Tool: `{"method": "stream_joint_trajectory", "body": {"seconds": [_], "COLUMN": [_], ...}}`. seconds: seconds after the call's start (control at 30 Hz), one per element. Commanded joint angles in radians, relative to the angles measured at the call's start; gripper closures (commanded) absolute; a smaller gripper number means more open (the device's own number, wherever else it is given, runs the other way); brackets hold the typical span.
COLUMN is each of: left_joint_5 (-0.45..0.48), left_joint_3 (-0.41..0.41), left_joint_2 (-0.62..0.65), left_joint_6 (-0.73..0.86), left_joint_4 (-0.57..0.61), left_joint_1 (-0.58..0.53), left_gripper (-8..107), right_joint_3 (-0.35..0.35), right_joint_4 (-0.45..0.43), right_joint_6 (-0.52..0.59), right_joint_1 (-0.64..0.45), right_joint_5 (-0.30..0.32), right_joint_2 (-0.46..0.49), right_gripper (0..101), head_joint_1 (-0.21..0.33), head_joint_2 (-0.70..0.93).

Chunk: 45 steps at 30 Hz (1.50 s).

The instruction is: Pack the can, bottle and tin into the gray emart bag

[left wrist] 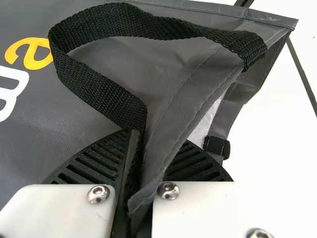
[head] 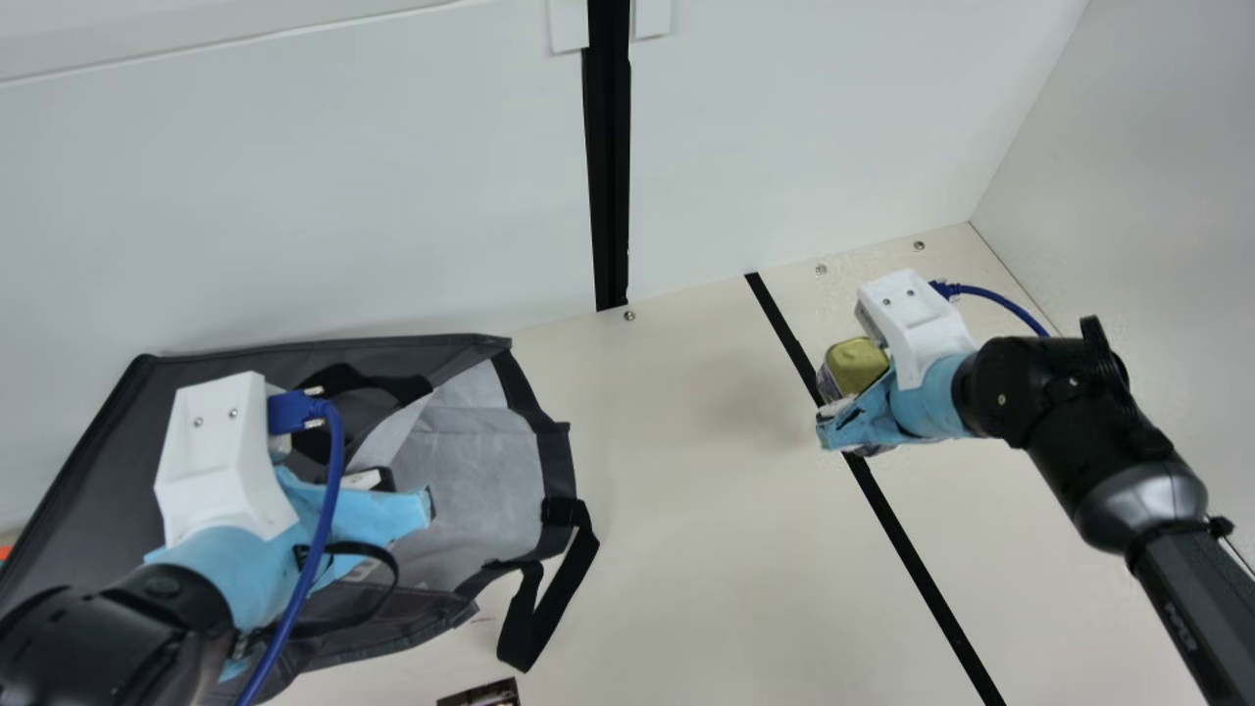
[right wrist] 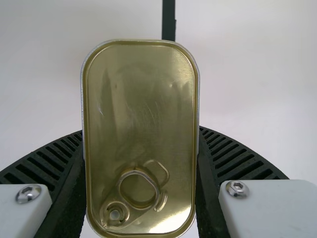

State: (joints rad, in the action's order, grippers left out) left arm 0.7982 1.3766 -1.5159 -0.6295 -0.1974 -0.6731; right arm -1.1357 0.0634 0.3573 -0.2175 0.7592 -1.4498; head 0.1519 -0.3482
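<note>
In the main view, the right claw (head: 831,428) is over the black stripe (head: 917,549) that crosses the smooth cream tabletop (head: 706,529), well apart from the gray emart bag (head: 480,461). The tin (head: 856,365) is held in this claw, its dull gold face turned up beside the blue wrapping on the claw. The left claw (head: 417,505), wrapped in the same wrinkled blue, is at the bag. The bag has dark gray sides, a paler, soft-looking lining, dark edging and a black strap (head: 534,628) that loops out onto the tabletop.

In the left wrist view, the left claw (left wrist: 136,186) is closed on a fold of the bag's edge, with the base of a handle (left wrist: 133,20) squeezed in beside it. The handle is coarse woven black webbing; the gray sheeting is creased, with a slight sheen and stitched seams.

In the right wrist view, the right claw (right wrist: 141,173) is parted by the tin's width, with one ribbed black finger against each long side. The tin is an oblong with rounded corners, a raised rim, faint scratches and a metal ring pull (right wrist: 138,191).
</note>
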Motion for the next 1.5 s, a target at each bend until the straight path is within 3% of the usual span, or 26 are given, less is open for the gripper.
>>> {"method": "stream_joint_trajectory", "body": {"seconds": [0.0, 1.07, 1.47], "left_joint_5": [0.000, 0.000, 0.000], "left_joint_3": [0.000, 0.000, 0.000], "left_joint_2": [0.000, 0.000, 0.000], "left_joint_6": [0.000, 0.000, 0.000], "left_joint_4": [0.000, 0.000, 0.000], "left_joint_1": [0.000, 0.000, 0.000], "left_gripper": [89, 89, 89], "right_joint_3": [0.007, 0.102, 0.116], "right_joint_4": [-0.006, -0.126, -0.122], "right_joint_6": [-0.006, -0.166, -0.159], "right_joint_1": [0.015, 0.350, 0.451], "right_joint_5": [0.006, 0.044, 0.057], "right_joint_2": [0.015, 0.166, 0.197], "right_gripper": [101, 101, 101], "head_joint_1": [0.023, 0.023, 0.023], "head_joint_2": [-0.001, -0.001, -0.001]}}
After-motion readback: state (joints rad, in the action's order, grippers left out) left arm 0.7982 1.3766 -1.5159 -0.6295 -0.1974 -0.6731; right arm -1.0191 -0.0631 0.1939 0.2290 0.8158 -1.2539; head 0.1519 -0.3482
